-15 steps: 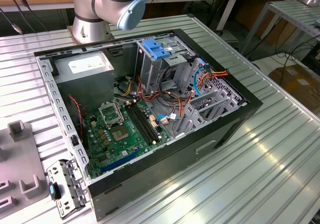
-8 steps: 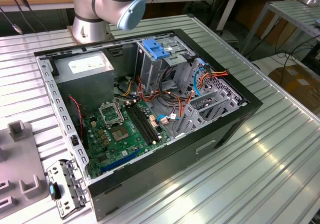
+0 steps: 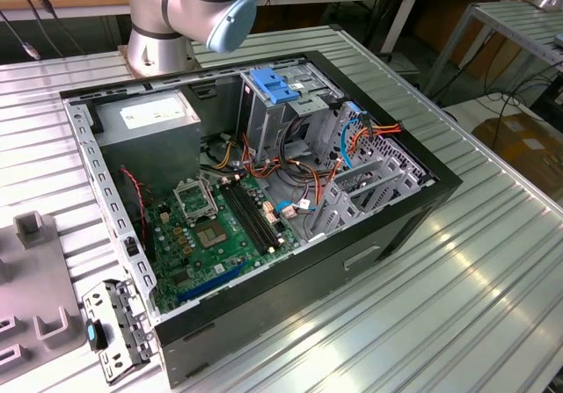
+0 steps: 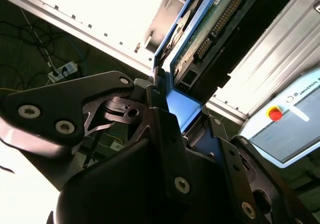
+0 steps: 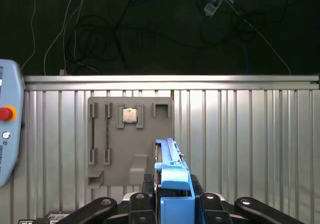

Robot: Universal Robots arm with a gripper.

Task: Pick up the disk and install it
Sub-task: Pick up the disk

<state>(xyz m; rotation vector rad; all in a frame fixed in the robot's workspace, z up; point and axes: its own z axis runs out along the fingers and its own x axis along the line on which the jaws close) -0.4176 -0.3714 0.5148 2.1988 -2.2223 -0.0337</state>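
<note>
In both wrist views my gripper (image 5: 172, 200) (image 4: 181, 113) is shut on the disk, its black fingers (image 5: 142, 200) pressed against either side. In the first wrist view the disk (image 5: 171, 171) stands edge-on, showing its blue carrier rail, held in the air above the ribbed metal table. The second wrist view shows the disk's (image 4: 207, 31) green circuit-board face and connector, framed by the blue rail. The open computer case (image 3: 413, 213) lies on its side in the exterior view, with a grey drive cage topped by a blue latch bracket (image 3: 280, 85) at its far end.
A grey fixture plate (image 5: 127, 154) carrying a small square chip (image 5: 130, 115) lies on the table (image 5: 250, 144) below the disk. A pendant with a red button (image 5: 6, 129) rests at the table's side. Cables lie on the dark floor beyond. The arm's base (image 3: 158, 37) stands behind the case.
</note>
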